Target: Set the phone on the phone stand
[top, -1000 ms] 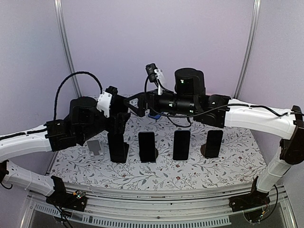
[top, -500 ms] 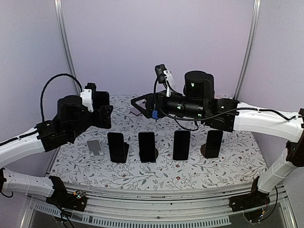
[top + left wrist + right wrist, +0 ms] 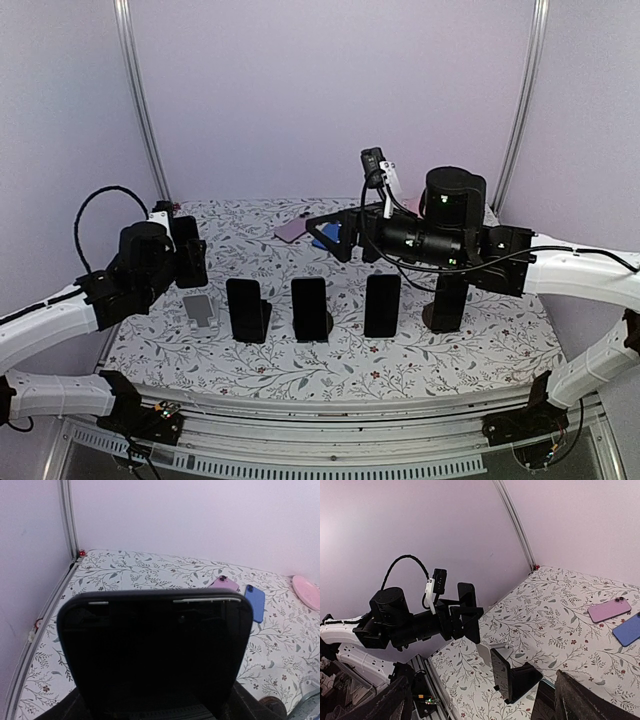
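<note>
Near the grey phone stand [image 3: 200, 312], the left gripper [image 3: 190, 262] has swung back, part open around 1 black phone [image 3: 155, 650], ready to place; the right gripper [image 3: 335, 236] is wide open, empty.

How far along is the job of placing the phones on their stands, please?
Done: four phones stand on stands in a row. In hand: the left gripper holds another black phone near the empty silver stand. Left: setting it there; a pink phone and blue phone lie flat at the back. The right gripper is open, holding nothing.
</note>
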Motion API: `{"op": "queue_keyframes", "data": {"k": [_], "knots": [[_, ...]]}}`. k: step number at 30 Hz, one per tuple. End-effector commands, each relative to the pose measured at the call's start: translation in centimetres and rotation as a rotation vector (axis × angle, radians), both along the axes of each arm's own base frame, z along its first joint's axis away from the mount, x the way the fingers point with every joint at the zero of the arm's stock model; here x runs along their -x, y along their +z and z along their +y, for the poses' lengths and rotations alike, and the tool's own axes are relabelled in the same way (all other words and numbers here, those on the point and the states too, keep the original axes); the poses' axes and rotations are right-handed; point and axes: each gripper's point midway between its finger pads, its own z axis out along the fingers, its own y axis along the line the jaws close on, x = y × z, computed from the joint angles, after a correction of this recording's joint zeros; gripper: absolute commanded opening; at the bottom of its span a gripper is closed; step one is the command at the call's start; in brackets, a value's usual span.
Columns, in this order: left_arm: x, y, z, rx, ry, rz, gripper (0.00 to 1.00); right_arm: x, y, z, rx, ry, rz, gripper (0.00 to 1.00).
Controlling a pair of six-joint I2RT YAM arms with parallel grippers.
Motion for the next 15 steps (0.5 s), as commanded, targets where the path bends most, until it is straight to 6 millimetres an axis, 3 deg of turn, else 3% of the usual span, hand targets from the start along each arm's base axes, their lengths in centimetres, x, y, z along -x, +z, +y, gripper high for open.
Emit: {"op": "queue_keyframes", "data": {"k": [1,8,15], "knots": [[-0.1,0.8,2.3,0.047,0.104,-0.062,0.36,0.5,1.2,-1.2,-0.049,-0.021,-0.008,0.99],[0.1,-1.7,2.8,0.053,0.136,-0.061,0.36,0.9,1.1,-1.6,-0.057,-0.016,-0.005,0.99],[0.7,-3.4,2.1,0.041,0.140,-0.063,0.36,0.9,0.7,-1.7,-0.054,-0.013,0.001,0.99]]}}
